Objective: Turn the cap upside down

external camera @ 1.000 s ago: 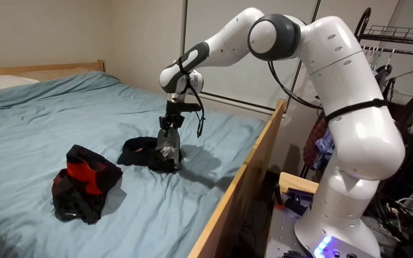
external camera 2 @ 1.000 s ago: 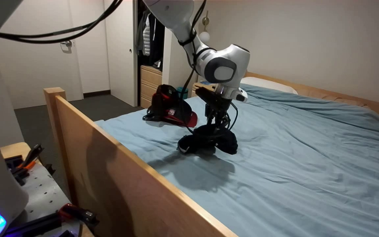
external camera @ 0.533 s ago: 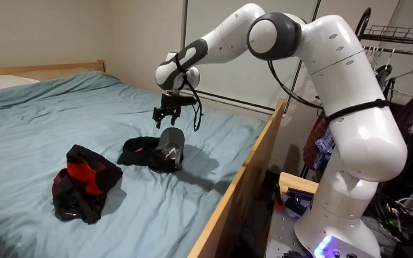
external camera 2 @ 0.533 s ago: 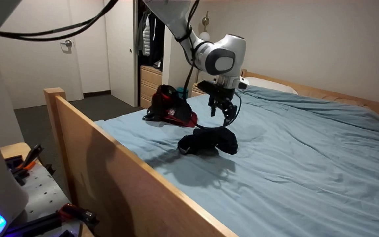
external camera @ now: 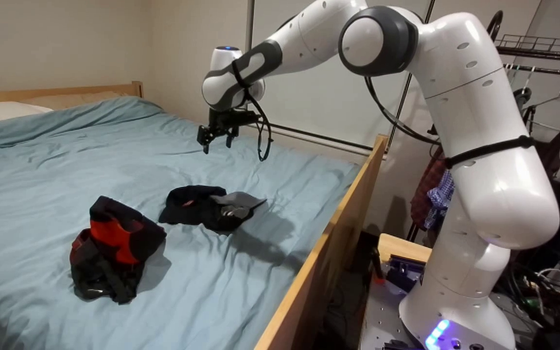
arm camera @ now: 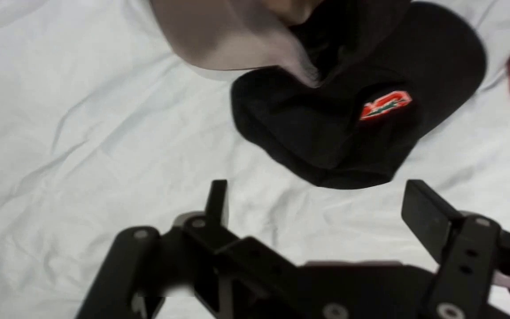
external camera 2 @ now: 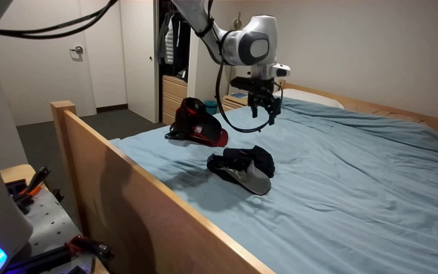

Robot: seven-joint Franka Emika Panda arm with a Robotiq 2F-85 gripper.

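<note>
A black cap with a grey brim underside [external camera: 246, 200] lies on the bed, its brim underside and inner side turned up in both exterior views [external camera 2: 257, 181]. It rests against and partly over a second black cap [external camera: 179, 206] that bears a red logo. In the wrist view the grey brim [arm camera: 219, 37] shows at the top, cut off by the frame edge, beside the logo cap [arm camera: 321, 128]. My gripper [external camera: 218, 146] hangs well above both caps, toward the headboard side. Its fingers [arm camera: 427, 217] stand wide apart with nothing between them, apart from the caps.
A red and black bundle of headwear [external camera: 119, 243] sits on the blue bedspread [external camera: 202, 291] nearby. The wooden footboard [external camera 2: 143, 179] rises between the robot base and the bed. A cable loop [external camera 2: 242, 130] dangles beside the gripper.
The jaws let go of the cap's brim, opened wide and rose away toward the headboard. The brim, upright before, has tipped over toward the footboard, grey side up.
</note>
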